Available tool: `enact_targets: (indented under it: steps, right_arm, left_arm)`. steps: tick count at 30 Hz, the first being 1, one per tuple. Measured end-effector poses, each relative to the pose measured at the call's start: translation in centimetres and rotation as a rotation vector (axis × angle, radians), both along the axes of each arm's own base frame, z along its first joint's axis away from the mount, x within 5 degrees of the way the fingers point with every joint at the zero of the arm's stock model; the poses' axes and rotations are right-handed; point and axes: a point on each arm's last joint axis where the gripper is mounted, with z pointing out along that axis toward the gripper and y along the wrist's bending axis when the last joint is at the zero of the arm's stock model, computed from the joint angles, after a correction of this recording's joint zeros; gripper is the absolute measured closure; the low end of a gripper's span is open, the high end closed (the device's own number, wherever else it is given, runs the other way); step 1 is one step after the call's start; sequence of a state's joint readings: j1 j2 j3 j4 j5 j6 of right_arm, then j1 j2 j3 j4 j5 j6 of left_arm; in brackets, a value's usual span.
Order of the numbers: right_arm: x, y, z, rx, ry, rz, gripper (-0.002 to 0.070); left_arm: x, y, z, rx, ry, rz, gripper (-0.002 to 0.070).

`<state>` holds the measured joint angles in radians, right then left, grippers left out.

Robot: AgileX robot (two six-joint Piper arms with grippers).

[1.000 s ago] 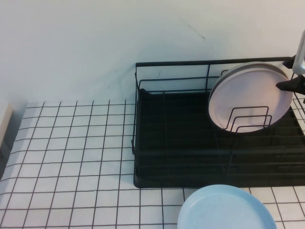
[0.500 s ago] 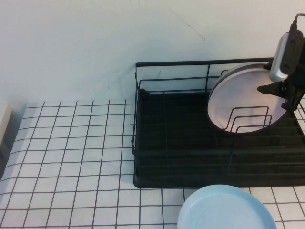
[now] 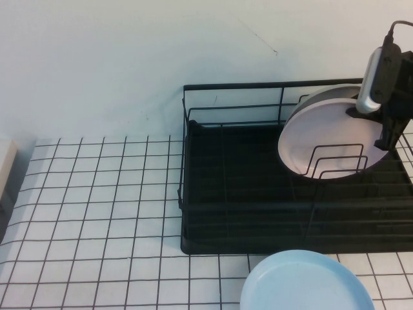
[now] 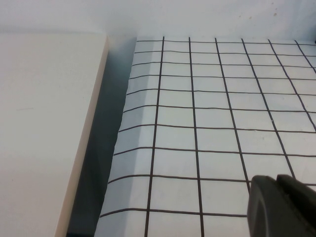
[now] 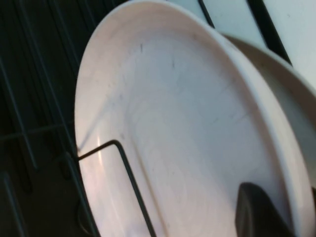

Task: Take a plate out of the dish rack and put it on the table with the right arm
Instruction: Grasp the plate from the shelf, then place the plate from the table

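no readable text, no labels, no numbers — nothing legible anywhere

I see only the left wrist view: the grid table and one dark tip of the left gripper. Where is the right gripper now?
Observer: The right gripper is at the right rim of the pink plate, above the rack.
Operator: Is the plate out of the rack?
Observer: No. It stands on edge between the dividers, with a greyish plate behind it.
Operator: What lies on the table near the rack?
Observer: A blue plate lies on the table in front of the rack. Your left gripper is outside the high view.
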<state>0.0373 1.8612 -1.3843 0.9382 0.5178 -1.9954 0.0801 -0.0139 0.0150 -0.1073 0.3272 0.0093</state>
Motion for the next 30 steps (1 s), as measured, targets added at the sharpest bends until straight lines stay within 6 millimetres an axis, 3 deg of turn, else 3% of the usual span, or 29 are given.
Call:
enact_targets:
  steps: [5, 11, 15, 19, 25, 30]
  right_arm:
    - [-0.7, 0.0, 1.5, 0.009, -0.018, 0.005, 0.0553]
    - [-3.4, 0.0, 7.4, 0.049, -0.132, -0.018, 0.0570]
    - [-7.0, 0.1, 12.4, 0.137, -0.180, -0.044, 0.0572]
    - [-11.7, 0.4, 15.6, 0.241, -0.046, -0.053, 0.0572]
    - [-18.0, -0.2, 16.4, 0.372, 0.390, -0.274, 0.0572]
    - [-20.3, 0.4, 12.2, 0.490, 0.687, -0.334, 0.0572]
  left_arm:
    - [0.0, 0.0, 0.0, 0.000, 0.000, 0.000, 0.0678]
    - [0.0, 0.0, 0.0, 0.000, 0.000, 0.000, 0.0678]
    - [0.0, 0.0, 0.0, 0.000, 0.000, 0.000, 0.0678]
    - [0.0, 0.0, 0.0, 0.000, 0.000, 0.000, 0.0678]
    - [0.0, 0.0, 0.0, 0.000, 0.000, 0.000, 0.0678]
    - [0.0, 0.0, 0.0, 0.000, 0.000, 0.000, 0.0678]
